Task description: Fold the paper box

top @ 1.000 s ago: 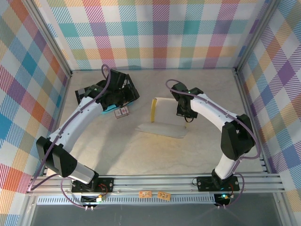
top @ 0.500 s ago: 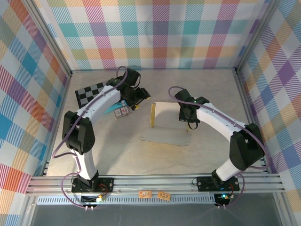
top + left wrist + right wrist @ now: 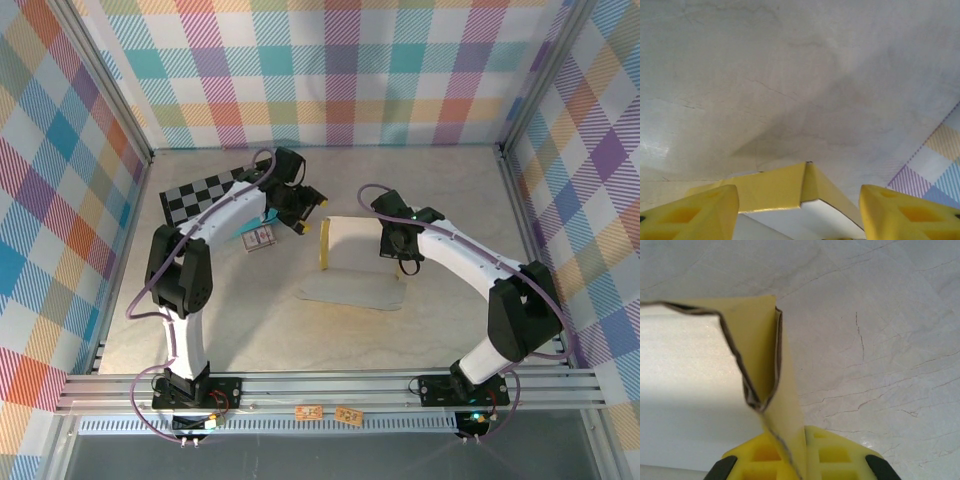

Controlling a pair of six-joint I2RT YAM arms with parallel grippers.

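The paper box (image 3: 352,255) lies mid-table as a pale sheet with a yellow wall standing at its left end. In the right wrist view my right gripper (image 3: 801,452) is shut on a thin yellow wall of the paper box (image 3: 760,350), which folds up in front of the jaws. From above, the right gripper (image 3: 396,243) sits at the box's right end. My left gripper (image 3: 308,217) hovers just beyond the box's upper left corner. In the left wrist view the left gripper (image 3: 800,220) is open, its yellow fingers (image 3: 702,212) wide apart, with the box's corner (image 3: 790,187) between them and apart from both.
A black-and-white checkered board (image 3: 203,196) lies at the back left. A small teal item (image 3: 240,231) and a small printed card (image 3: 260,238) rest beside it, under the left arm. Plaid walls close in the table (image 3: 300,340) on three sides.
The left arm has swung right from over the checkered board to the box's upper left corner. The right gripper, holding the box, shifted slightly and the box turned a little.
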